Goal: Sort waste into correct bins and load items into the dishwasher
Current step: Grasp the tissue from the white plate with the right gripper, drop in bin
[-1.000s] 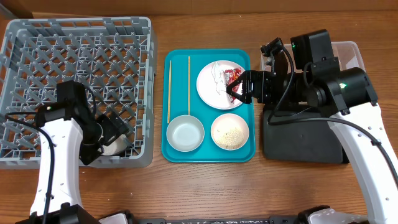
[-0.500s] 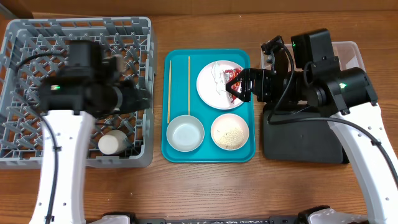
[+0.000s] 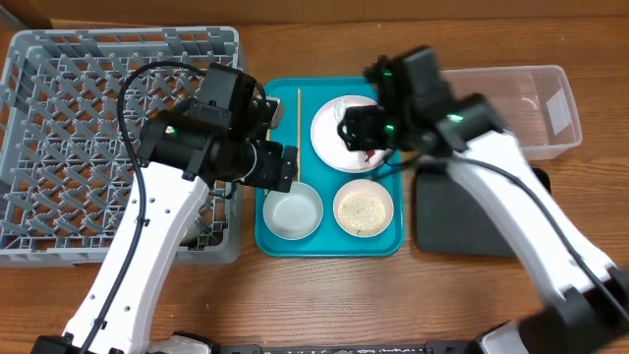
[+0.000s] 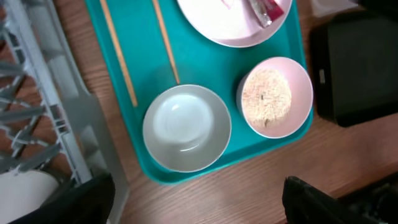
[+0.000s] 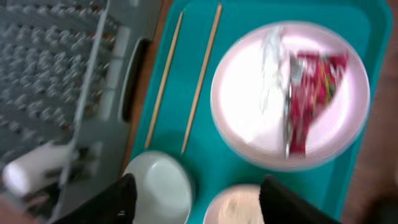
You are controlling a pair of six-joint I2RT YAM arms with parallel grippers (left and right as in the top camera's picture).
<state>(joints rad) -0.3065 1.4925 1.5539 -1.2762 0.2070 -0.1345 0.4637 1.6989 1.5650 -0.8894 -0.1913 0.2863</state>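
The left claw [image 4: 198, 193] hangs over the front left part of the teal tray [image 4: 211, 67]. Its two fingers are wide apart with nothing between them, and just under it lies the empty pale bowl [image 4: 186, 127]. Beside this bowl, on its right, stands the pink bowl of rice [image 4: 273, 96]. Two wooden chopsticks [image 4: 118, 53] lie along the left side of the tray, side by side but not touching.

The right claw [image 5: 198, 186] is above the white plate [image 5: 249, 118] at the back of the tray. It is also spread open and holds nothing. On the plate lie a red wrapper [image 5: 314, 87] and a crumpled clear film [image 5: 272, 62], touching each other.

The grey dish rack [image 3: 59, 118] stands on the table [image 3: 314, 295] left of the tray. A white cup [image 5: 37, 168] is in the rack, in the part close to the tray. Right of the tray are a clear bin [image 3: 521, 98] and a black container [image 3: 442, 221].
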